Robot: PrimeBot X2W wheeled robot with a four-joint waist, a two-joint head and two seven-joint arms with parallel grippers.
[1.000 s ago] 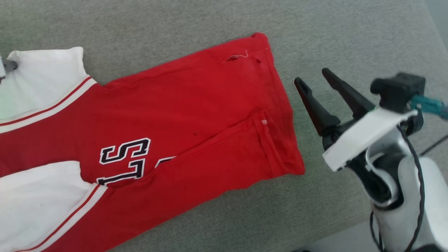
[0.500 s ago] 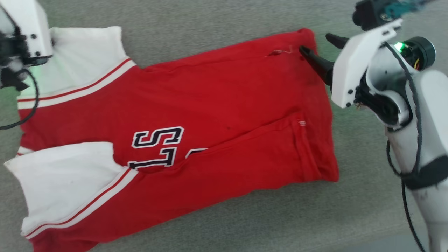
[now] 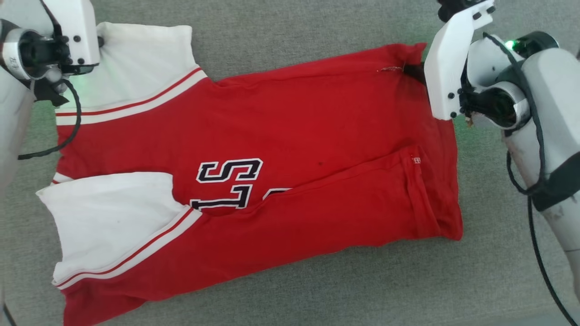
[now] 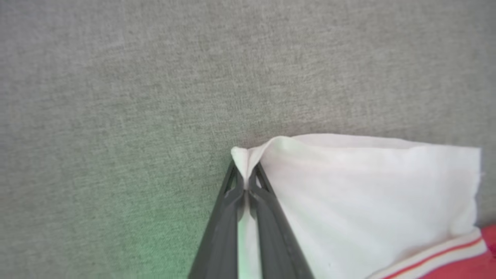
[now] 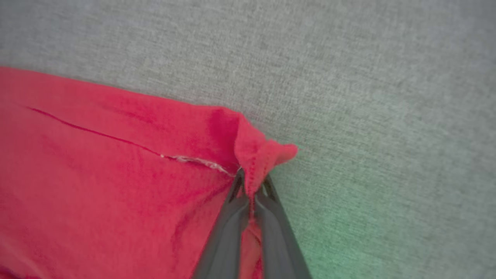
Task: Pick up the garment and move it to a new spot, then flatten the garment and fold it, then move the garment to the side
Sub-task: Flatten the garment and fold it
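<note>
Grey woven surface [image 3: 317, 280] under the soft red T-shirt with white sleeves [image 3: 294, 136] (limp, light, saggy): my left gripper [image 4: 245, 186] clamps its sleeve corner, right gripper [image 5: 251, 190] its hem corner.

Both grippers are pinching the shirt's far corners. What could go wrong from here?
The left gripper holds the garment only by the corner of its white sleeve; it may slip out on lifting. The right gripper pinches the red hem corner beside a split seam with loose thread; pulling could widen it.
</note>
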